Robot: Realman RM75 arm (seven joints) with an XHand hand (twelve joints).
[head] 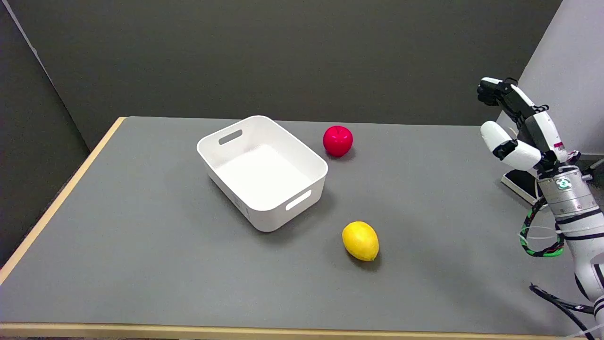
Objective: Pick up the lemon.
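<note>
While the lemon (pixel 360 241) lies on the table (pixel 141 245), the right hand (pixel 516 127) hangs apart (fingers spread, holding nothing).

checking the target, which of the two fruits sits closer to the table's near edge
The yellow lemon, lying in front of the white bin. The red apple sits farther back, beside the bin's far corner. The right hand holds nothing.

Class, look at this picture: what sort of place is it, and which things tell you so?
Probably a robotics test bench: a bare grey table with a wooden edge, plain dark backdrop panels, and a white robot arm's raised hand.
</note>
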